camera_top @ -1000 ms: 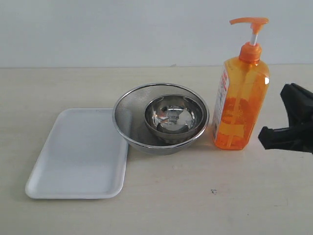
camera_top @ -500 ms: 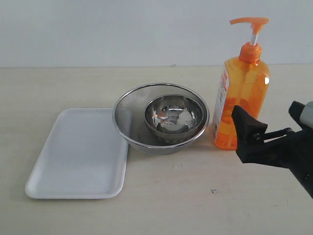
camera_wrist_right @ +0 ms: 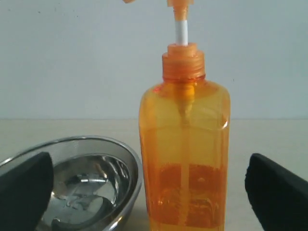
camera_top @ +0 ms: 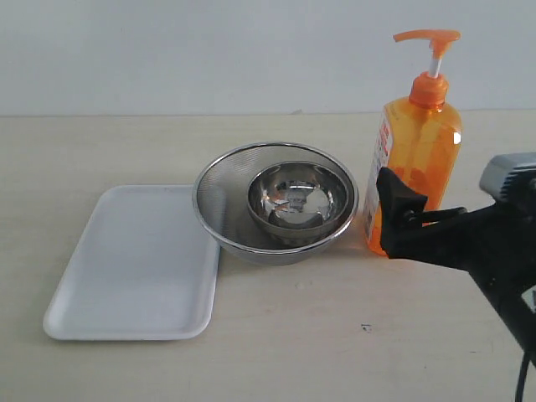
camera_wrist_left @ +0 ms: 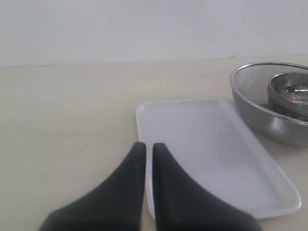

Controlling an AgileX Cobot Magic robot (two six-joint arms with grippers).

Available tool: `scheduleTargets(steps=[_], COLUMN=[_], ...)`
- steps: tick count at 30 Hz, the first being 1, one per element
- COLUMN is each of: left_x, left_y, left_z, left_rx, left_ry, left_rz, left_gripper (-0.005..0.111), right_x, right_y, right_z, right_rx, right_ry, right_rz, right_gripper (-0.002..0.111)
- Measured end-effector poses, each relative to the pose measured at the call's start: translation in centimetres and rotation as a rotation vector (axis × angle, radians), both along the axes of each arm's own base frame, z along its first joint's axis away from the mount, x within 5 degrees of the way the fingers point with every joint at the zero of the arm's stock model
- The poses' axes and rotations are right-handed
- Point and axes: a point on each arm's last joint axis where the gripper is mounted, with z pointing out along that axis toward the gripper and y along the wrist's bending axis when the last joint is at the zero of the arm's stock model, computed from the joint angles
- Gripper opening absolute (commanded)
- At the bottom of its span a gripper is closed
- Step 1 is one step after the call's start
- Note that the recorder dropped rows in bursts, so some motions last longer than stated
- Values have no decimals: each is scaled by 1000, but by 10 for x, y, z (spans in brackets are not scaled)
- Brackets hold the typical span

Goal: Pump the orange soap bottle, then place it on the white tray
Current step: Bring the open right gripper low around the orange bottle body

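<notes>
On a pale counter [camera_top: 335, 352] before a blank white wall, the orange soap bottle [camera_top: 414, 167] stands upright beside the steel bowls [camera_top: 297, 197], squarely ahead of the right arm [camera_top: 469, 243], jaws wide open, while the left arm [camera_wrist_left: 120, 207], jaws closed and empty, hangs near the white tray [camera_top: 134, 268].
</notes>
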Motion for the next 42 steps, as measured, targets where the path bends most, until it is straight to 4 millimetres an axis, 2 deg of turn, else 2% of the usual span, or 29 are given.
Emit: scheduleTargets(steps=[5, 7, 16, 24, 30, 37, 42], left_x=[0, 0, 0, 0, 0, 0, 0], left_y=[0, 0, 0, 0, 0, 0, 0], left_z=[0, 0, 0, 0, 0, 0, 0], left_rx=[0, 0, 0, 0, 0, 0, 0], left_ry=[0, 0, 0, 0, 0, 0, 0], left_rz=[0, 0, 0, 0, 0, 0, 0], left_gripper=[5, 5, 5, 5, 5, 5, 5], right_x=[6, 8, 16, 26, 32, 42, 55], right_y=[5, 7, 16, 5, 4, -1, 10], right_z=[-26, -31, -25, -24, -22, -31, -42], right_rx=[-95, -105, -66, -35, -28, -32, -55], right_ry=[89, 106, 85, 82, 66, 92, 109], right_rz=[-20, -22, -28, -83, -54, -88, -79], right_gripper=[105, 105, 105, 105, 105, 105, 105])
